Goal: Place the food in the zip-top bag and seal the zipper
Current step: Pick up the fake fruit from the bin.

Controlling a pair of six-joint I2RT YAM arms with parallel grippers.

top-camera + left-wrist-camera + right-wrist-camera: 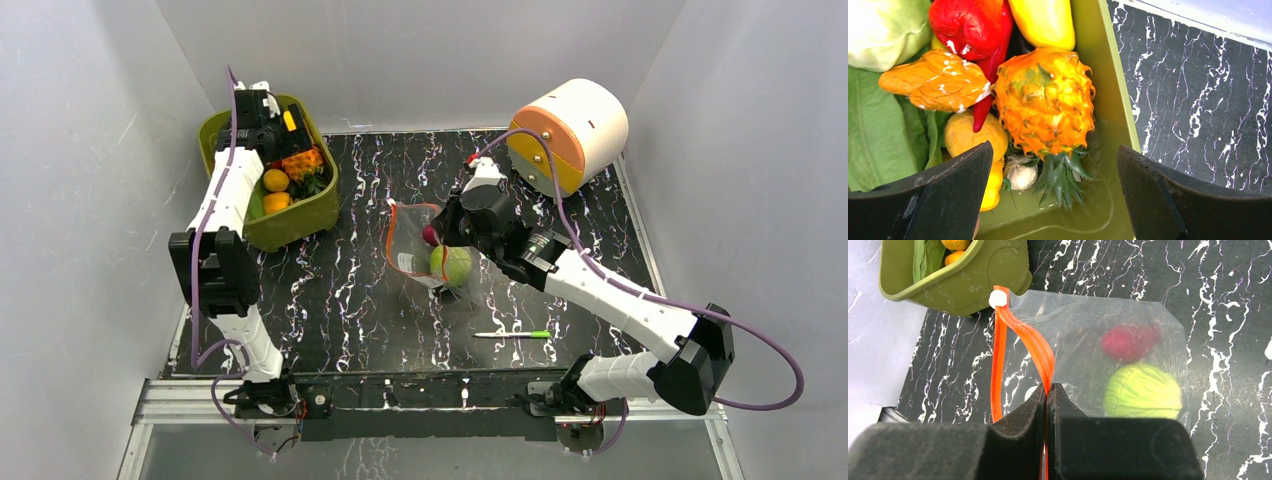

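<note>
The clear zip-top bag (412,240) lies mid-table with its mouth open; it also shows in the right wrist view (1088,335). A green cabbage (1143,392) and a dark red piece (1129,342) are inside it. My right gripper (1047,390) is shut on one lip of the red-orange zipper (1023,340) and shows from above (445,238). My left gripper (1055,185) is open and empty, above the green bin (300,218), over an orange pineapple (1045,100). More food lies there: red pepper (970,25), yellow piece (1045,20), small garlic (1020,172).
A green-and-white pen (512,334) lies on the black marbled table near the front. A white and orange cylinder (568,133) lies at the back right. White walls close in both sides. The bin wall (1108,100) stands below my left gripper's right finger.
</note>
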